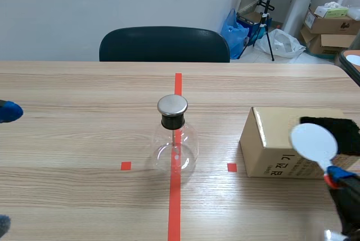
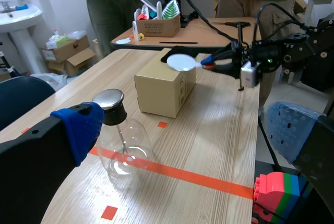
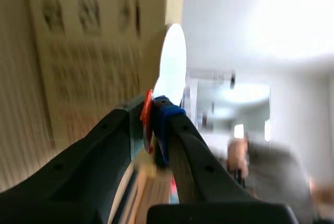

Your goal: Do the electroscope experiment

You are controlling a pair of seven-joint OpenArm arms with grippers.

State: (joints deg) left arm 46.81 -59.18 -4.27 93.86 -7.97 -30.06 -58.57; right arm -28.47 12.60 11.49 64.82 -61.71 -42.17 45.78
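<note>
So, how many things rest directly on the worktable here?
2: the glass electroscope flask on the central tape line, and the cardboard box to its right. The white disc is off the table, gripped in the right tool.

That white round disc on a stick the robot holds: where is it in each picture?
Scene view: white disc at the right, overlapping the cardboard box, held by the right gripper.
Left wrist view: disc across the table, over the box.
Right wrist view: disc sticking out between the fingers, beside the box.
Shared landmark: the cardboard box.
</note>
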